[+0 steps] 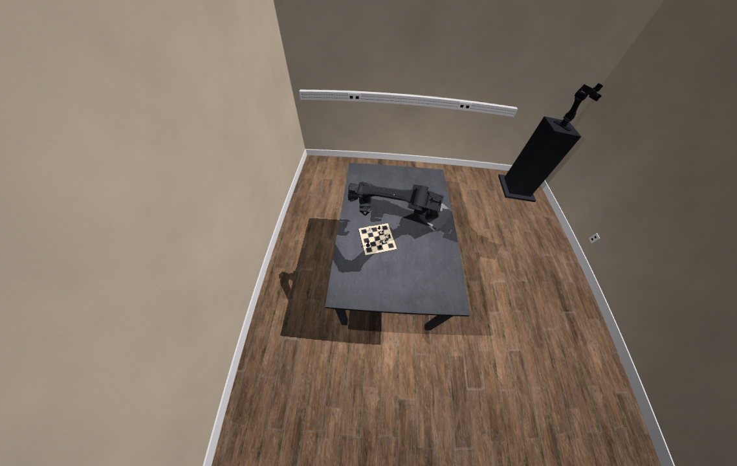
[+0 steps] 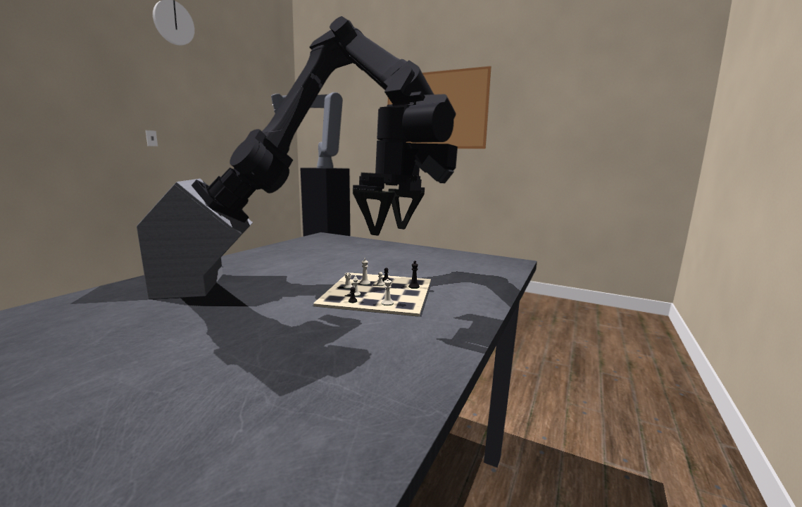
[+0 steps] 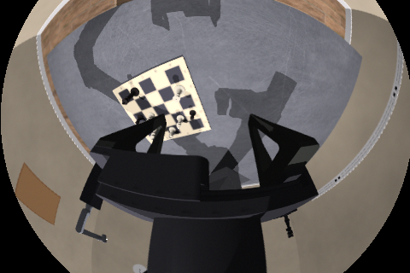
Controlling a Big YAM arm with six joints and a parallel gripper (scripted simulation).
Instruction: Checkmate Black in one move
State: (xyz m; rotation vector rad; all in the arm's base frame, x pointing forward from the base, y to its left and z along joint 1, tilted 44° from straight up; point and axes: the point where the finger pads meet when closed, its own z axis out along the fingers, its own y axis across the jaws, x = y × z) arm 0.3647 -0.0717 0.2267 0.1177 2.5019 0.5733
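Chessboard [image 2: 417, 307] on table [image 2: 139, 391], pieces too small to read. Gripper [image 2: 388, 228] wide, holding nothing, hovering above far side. Looks like approach step; next: pick mating white piece, drop straight down.

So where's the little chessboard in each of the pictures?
Top: the chessboard lies small, at the picture's middle, on the grey table.
Exterior: chessboard sits near the middle, below the open end effector.
Wrist: chessboard appears tilted, left of centre, above the fingers.
Shared landmark: the grey table.
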